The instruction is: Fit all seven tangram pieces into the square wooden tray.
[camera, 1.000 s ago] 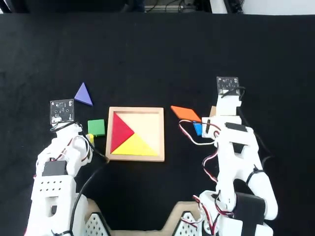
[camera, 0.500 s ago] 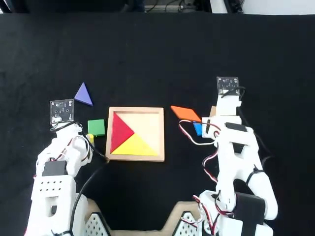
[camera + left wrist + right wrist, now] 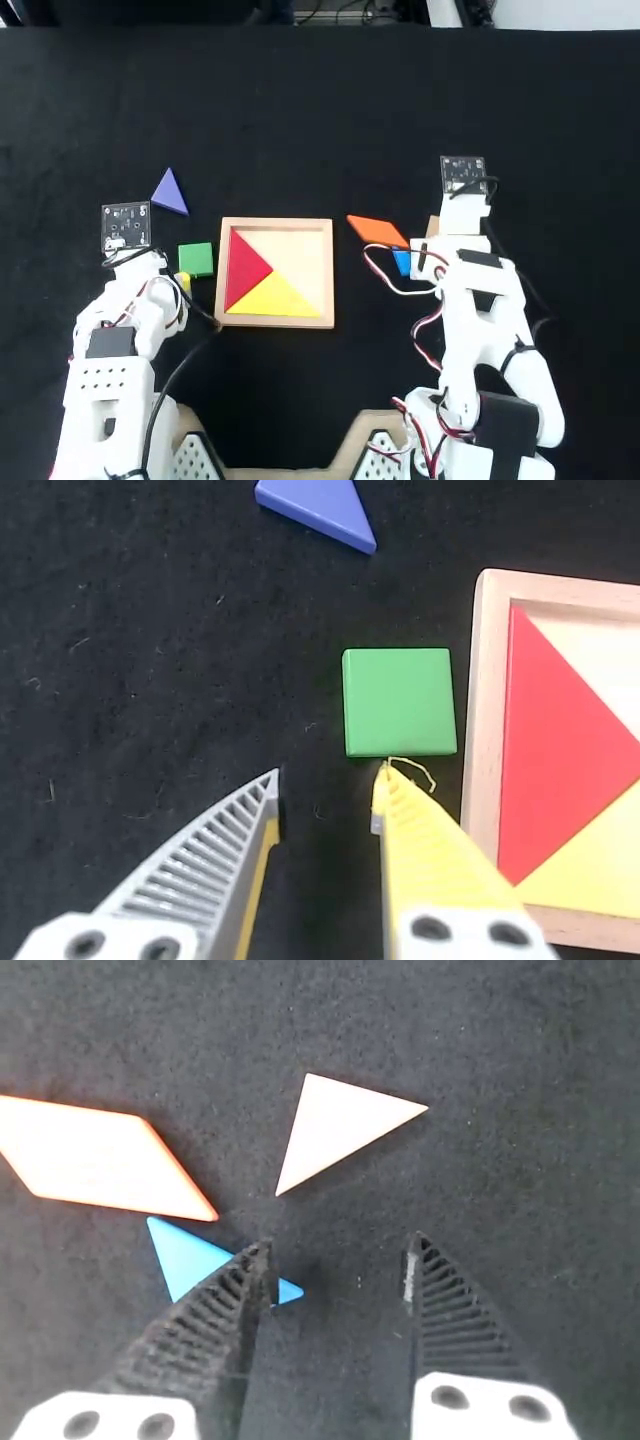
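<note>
Tray [image 3: 275,222] holds red triangle [image 3: 243,268] and yellow triangle [image 3: 275,298]. Left gripper [image 3: 330,777] fingers apart, just beside green square [image 3: 398,700]; right gripper [image 3: 337,1248] fingers apart, near blue triangle [image 3: 180,1253].

The square wooden tray [image 3: 275,223] holds a red triangle [image 3: 245,268] and a yellow triangle [image 3: 275,298], both lying flat. A green square [image 3: 195,260] lies just beside its rim. The purple triangle [image 3: 170,192], orange parallelogram [image 3: 377,230], blue triangle [image 3: 402,262] and pale triangle [image 3: 335,1125] lie outside it.

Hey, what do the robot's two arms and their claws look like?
The left arm and right arm are white, with red, black and white cables. The left claw has one grey, one yellow ribbed finger; the right claw's are black.
</note>
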You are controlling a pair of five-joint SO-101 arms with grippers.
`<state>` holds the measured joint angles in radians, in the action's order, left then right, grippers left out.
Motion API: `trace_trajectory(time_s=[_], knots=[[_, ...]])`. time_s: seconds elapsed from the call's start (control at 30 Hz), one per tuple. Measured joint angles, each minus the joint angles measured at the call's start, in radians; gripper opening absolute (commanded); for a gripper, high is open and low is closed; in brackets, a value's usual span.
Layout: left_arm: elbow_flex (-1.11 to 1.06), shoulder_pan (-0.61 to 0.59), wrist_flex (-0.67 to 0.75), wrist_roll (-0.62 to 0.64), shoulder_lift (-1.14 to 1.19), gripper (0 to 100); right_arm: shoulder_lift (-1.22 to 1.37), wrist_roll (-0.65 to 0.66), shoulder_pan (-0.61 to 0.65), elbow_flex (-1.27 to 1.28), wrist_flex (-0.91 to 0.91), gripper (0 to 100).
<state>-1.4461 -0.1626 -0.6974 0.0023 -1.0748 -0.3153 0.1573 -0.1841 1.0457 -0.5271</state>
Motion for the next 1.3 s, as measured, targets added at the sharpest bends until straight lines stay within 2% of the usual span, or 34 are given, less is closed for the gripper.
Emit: trace_trajectory(time_s=[0.6, 0.83, 0.97, 1.2, 1.3], knots=[[0.000, 0.000, 0.000, 0.000, 0.000, 16, 0.000, 0.000, 0.000, 0.000, 0.000, 20.8], [0.005, 0.020, -0.031, -0.035, 0.031, 16, 0.000, 0.000, 0.015, 0.000, 0.000, 20.8], [0.068, 0.021, -0.031, -0.038, 0.172, 16, 0.000, 0.006, 0.034, 0.000, 0.000, 20.8], [0.273, 0.021, -0.031, -0.018, 0.562, 16, 0.000, 0.006, 0.034, 0.000, 0.000, 20.8], [0.316, 0.021, -0.049, -0.014, 0.626, 16, 0.000, 0.006, 0.034, 0.000, 0.000, 20.8]])
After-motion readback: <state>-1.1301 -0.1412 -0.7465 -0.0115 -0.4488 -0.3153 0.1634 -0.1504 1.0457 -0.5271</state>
